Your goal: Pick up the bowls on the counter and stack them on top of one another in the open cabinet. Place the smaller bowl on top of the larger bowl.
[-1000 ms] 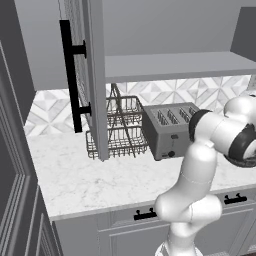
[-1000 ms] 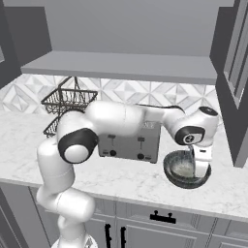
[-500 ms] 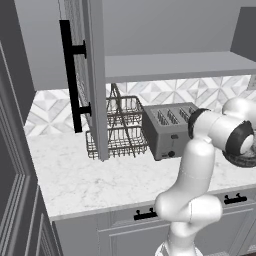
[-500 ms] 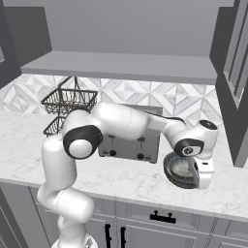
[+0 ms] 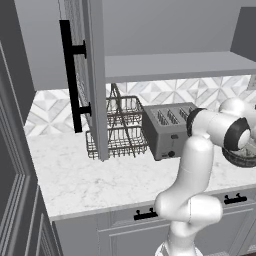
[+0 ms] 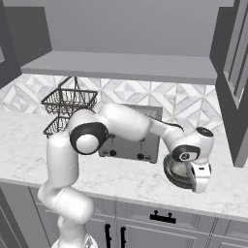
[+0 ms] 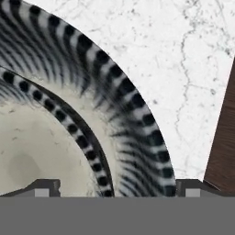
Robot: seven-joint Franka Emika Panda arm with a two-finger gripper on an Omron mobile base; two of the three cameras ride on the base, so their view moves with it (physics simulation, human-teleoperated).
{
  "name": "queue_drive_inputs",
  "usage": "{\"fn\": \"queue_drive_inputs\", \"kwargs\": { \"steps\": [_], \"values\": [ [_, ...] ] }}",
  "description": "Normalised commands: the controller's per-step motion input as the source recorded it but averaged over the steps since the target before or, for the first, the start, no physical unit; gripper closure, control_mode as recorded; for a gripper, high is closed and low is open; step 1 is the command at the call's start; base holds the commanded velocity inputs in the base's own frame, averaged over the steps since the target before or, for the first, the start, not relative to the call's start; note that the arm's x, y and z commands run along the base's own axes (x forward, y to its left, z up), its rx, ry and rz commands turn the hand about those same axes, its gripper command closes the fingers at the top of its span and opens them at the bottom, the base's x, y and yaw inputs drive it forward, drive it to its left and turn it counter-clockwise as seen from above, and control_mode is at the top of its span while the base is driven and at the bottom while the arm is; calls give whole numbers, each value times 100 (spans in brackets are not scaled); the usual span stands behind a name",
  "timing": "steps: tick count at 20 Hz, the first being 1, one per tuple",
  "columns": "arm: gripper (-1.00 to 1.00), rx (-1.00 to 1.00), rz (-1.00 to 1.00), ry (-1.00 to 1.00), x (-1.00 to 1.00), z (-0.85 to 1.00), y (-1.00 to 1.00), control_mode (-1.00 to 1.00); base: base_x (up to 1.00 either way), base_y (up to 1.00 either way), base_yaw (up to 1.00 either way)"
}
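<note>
A white marble-look counter (image 6: pixel 126 180) is running under a grey open cabinet (image 6: pixel 121 65), and behind it a wall of pale tiles with a diamond pattern (image 6: pixel 189 99) is showing. In the left base view the cabinet door (image 5: pixel 95 75) is standing open toward the camera, with its long black bar handle (image 5: pixel 70 75) on the outer face. The shelf of the cabinet is lying bare and grey.

On the counter a wire dish rack (image 5: pixel 117 127) is standing at the left, and a grey toaster (image 6: pixel 130 140) is standing just beside it, to the right. The arm is reaching across in front of the toaster, low over the counter.

The gripper (image 6: pixel 199 180) is pointing downward at the right end of the counter. Two bowls (image 6: pixel 178 172), dark grey with a ribbed outside, are sitting there on the counter, the smaller inside the larger, right of the toaster. In the hand view the bowls' rims are passing between the two finger tips: one finger tip (image 7: pixel 43 188) is lying over the pale speckled inside, and the other one is outside the ribbed wall. So the fingers are standing apart on both sides of the rims, and I cannot tell if they are already pressing on them. A brown edge (image 7: pixel 222 151) is showing at the right side of the hand view.
</note>
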Motion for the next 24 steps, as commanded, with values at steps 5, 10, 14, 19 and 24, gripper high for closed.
{"fn": "queue_drive_inputs", "kwargs": {
  "steps": [5,10,14,19,24],
  "values": [
    [100,0,0,0,14,-26,10,-100,0,0,0],
    [100,0,-1,0,0,4,0,-100,0,0,0],
    [100,0,-4,-15,-33,49,23,-100,0,0,0],
    [100,0,-1,-34,-69,98,47,-100,0,0,0],
    [100,0,-1,-47,-42,100,76,-100,0,0,0]
  ]
}}
